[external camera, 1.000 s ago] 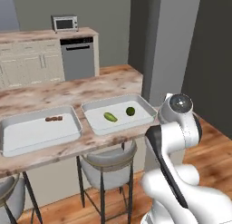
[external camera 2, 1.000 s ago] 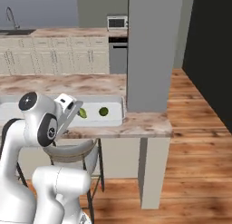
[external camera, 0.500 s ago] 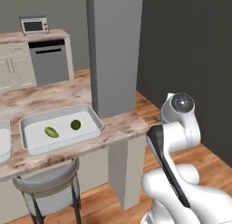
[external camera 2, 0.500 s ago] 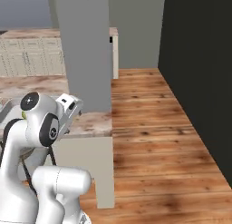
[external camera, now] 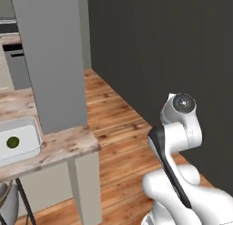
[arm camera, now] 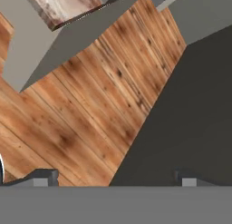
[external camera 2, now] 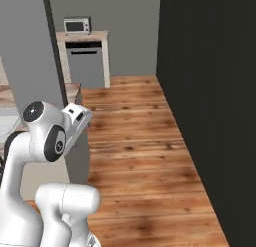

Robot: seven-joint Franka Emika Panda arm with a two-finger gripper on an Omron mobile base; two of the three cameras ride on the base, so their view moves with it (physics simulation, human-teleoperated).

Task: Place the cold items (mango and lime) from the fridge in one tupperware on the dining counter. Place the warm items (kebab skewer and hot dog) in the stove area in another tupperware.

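With its fingertips spread wide and nothing between them, the gripper (arm camera: 118,177) points down at the wooden floor (arm camera: 90,105) beside a dark wall (arm camera: 190,114). At the left edge of the left base view, the lime (external camera: 12,142) lies in the tupperware (external camera: 28,128) on the marbled worktop (external camera: 63,144), next to a grey pillar (external camera: 54,60).

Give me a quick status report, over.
Gripper open, holding nothing, aimed at the wood floor. Lime sits in the tupperware on the dining counter. Grey pillar stands at the counter's end beside the tray.
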